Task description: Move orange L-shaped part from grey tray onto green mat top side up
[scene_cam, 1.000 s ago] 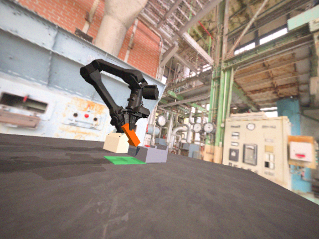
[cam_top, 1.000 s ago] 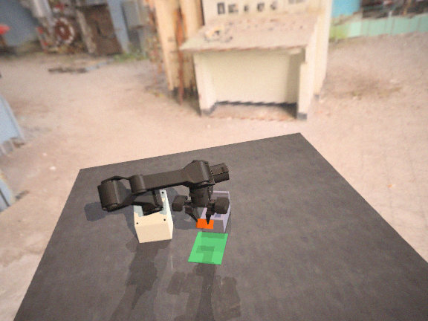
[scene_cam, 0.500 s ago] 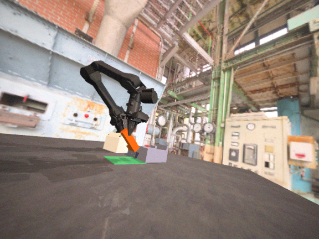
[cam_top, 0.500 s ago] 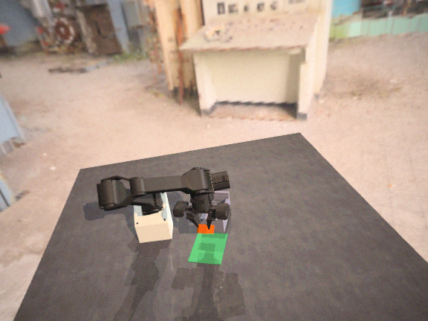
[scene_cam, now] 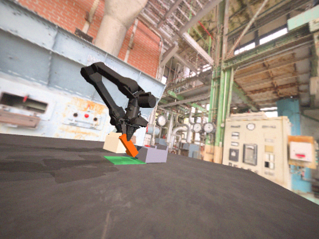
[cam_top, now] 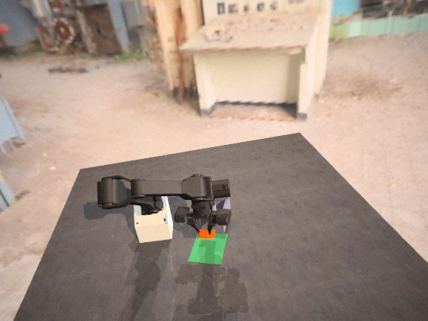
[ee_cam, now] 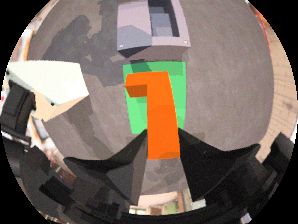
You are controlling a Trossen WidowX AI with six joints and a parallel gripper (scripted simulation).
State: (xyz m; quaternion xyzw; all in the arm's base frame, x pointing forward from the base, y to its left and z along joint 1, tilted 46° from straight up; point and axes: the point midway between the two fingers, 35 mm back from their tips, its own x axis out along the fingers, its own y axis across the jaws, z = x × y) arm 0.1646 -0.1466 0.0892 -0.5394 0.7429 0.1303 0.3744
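Observation:
The orange part [cam_top: 203, 236] [scene_cam: 130, 147] [ee_cam: 161, 102] is out of the tray and steeply tilted. My gripper [cam_top: 204, 232] [scene_cam: 127, 136] [ee_cam: 161, 131] is shut on its raised straight end, one finger on each side. The L-shaped end points down toward the tray side and hangs low over the green mat [cam_top: 217, 257] [scene_cam: 119, 160] [ee_cam: 179, 68]; whether it touches the mat cannot be told. The grey tray [cam_top: 227, 209] [scene_cam: 155, 155] [ee_cam: 167, 52] stands just beyond the mat, with its pocket empty in the wrist view.
A cream block [cam_top: 154, 229] [scene_cam: 114, 143] [ee_cam: 62, 82] stands beside the mat and tray, near the arm's base. The dark table [cam_top: 316, 238] [scene_cam: 177, 193] carries them all. The tray's wall rises close to the part's low end.

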